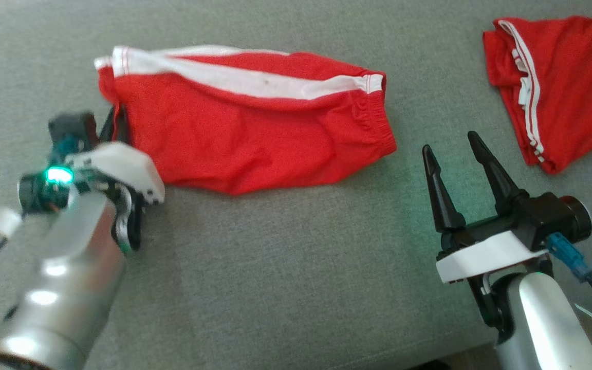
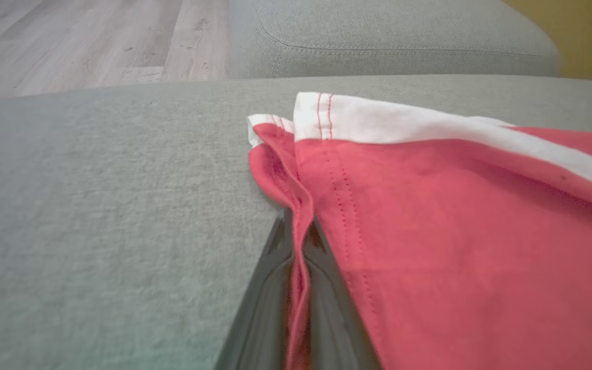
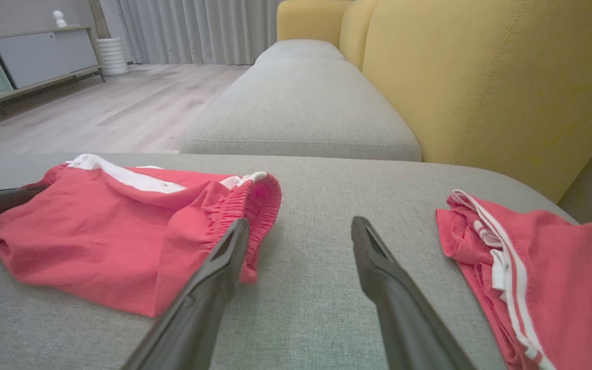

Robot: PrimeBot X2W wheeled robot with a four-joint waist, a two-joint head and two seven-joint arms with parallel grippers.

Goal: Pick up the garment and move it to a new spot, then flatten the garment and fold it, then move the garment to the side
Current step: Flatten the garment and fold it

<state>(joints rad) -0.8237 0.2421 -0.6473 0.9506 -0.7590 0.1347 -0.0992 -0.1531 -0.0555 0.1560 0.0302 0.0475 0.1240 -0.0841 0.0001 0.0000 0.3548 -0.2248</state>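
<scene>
SOFA SEAT: A pair of red shorts (image 1: 255, 128) w/ a white side stripe (image 1: 234, 77) lies flat-ish across the left half of a grey cushion (image 1: 285, 267), leg hem (image 2: 280, 159) toward the cushion's left edge, elastic waistband (image 1: 378, 123) toward its middle. The robot's left gripper (image 2: 296, 231) has its two dark fingers (image 2: 267, 288) pressed together on a raised fold of that hem, cloth sandwiched btw. them, at the shorts' left end. The right gripper (image 1: 450, 142) hovers over bare cushion toward the front right, spread wide & holding nothing, btw. the shorts and a 2nd red garment (image 1: 563, 87) bunched at the cushion's far right corner. Judging by the drape & wrinkles, the fabric is thin, light & limp: it will prob. sag & trail from a single pinch, and could drag or bunch on the woven cover. The hem is double-stitched, so a firm hold; the gathered waistband looks the best 2nd hold for the free gripper, so the piece hangs spread, not twisted. Main risk: pinching one layer only, so the shorts fall open when lifted.
</scene>
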